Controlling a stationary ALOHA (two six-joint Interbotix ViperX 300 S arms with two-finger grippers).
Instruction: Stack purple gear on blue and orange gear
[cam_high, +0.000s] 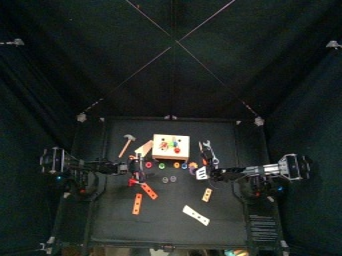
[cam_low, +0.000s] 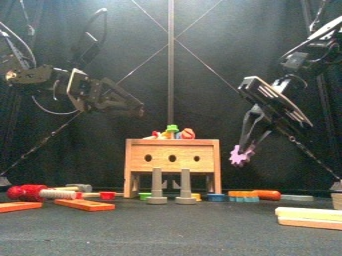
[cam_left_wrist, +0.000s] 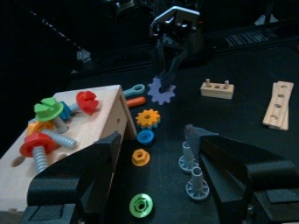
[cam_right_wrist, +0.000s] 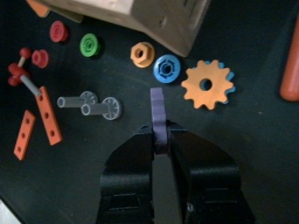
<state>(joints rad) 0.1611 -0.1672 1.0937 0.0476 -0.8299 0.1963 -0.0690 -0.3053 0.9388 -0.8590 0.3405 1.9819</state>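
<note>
Right wrist view is showing the right pincer (cam_right_wrist: 156, 140) gripping the purple gear (cam_right_wrist: 156, 112) by its edge, so the disc is standing thin between the two jaws. The gear is hanging above the desk (cam_right_wrist: 251, 157), a little apart from the orange gear (cam_right_wrist: 208, 84), which is lying flat on a blue gear (cam_right_wrist: 225, 85) whose teeth are peeping out from under it.

I am judging that the carrying step is going on and the placing is not yet done. The next move is asking to turn the purple gear flat, to bring it over the centre hole of the orange one, and to lower it gently.

The purple gear is looking flat and toothed. The left pincer (cam_left_wrist: 158, 166) is standing wide open and empty, near the wooden box (cam_left_wrist: 82, 122).
</note>
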